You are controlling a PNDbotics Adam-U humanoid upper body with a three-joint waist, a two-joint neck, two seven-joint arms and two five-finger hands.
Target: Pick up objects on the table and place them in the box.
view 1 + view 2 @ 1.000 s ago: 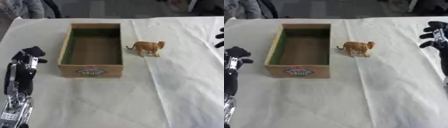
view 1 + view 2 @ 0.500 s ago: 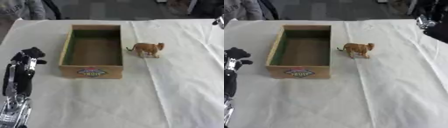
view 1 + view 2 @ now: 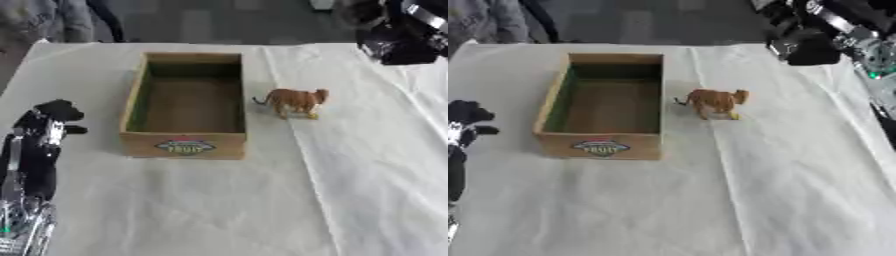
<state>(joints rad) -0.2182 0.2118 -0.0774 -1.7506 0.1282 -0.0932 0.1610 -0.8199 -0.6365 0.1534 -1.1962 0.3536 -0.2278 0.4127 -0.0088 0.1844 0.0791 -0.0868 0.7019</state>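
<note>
Orange toy animal [image 3: 296, 101] stands upright just beside open wooden box [image 3: 185, 145]

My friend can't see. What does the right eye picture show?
A small orange toy animal stands on a white tablecloth just right of an empty wooden box. The robot's black right hand is at the top right, its left hand at the left edge.

This looks like a lab or test room set up for robot trials. A table [image 3: 367, 190] draped in a creased white cloth fills most of the view, with only a wooden box [image 3: 185, 142] and a toy animal [image 3: 295, 100] laid out on it. Beyond the far edge lies a bare grey floor [image 3: 227, 22], where a person's legs [image 3: 61, 20] stand.
</note>
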